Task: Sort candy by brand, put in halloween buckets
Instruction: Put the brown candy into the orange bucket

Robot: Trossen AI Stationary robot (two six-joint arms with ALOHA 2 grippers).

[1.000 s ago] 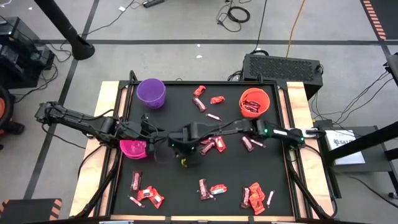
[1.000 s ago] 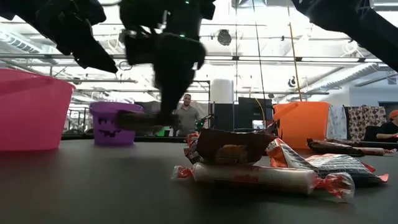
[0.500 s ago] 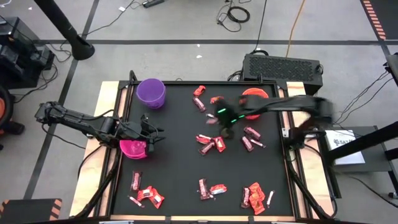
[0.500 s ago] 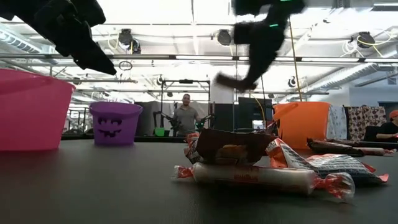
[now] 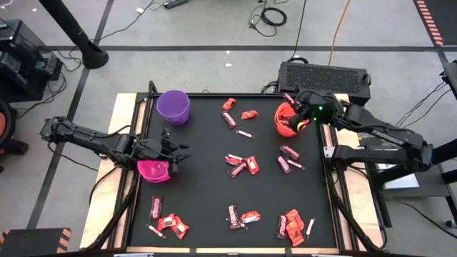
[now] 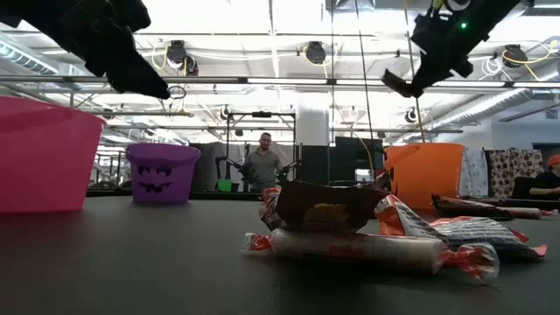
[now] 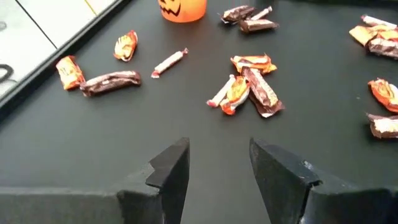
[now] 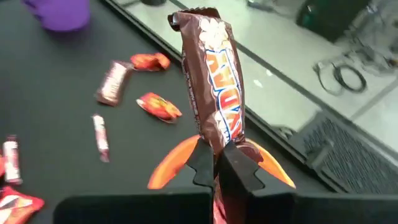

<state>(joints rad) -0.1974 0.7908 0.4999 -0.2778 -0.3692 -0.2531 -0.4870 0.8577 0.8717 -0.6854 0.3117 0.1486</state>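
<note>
Right gripper [image 8: 214, 163]: jaws pinching a brown candy bar [image 8: 211, 81], hovering above the orange bucket [image 5: 290, 118]. Left gripper [image 7: 219, 163]: jaws gaping, holding nothing, hanging over the pink bucket [image 5: 153, 170]. Purple bucket [image 5: 173, 106] and loose candy [image 5: 243, 165] sitting on the counter [image 5: 207, 193].

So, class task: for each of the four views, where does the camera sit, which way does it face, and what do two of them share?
High: overhead, straight down; both arms, left gripper over the pink bucket.
Low: table height, facing the room; purple bucket, arms overhead.
Left wrist: past its open fingers at scattered candy.
Right wrist: fingers shut on a brown bar above the orange bucket.
Shared: orange bucket, high and right wrist.
</note>
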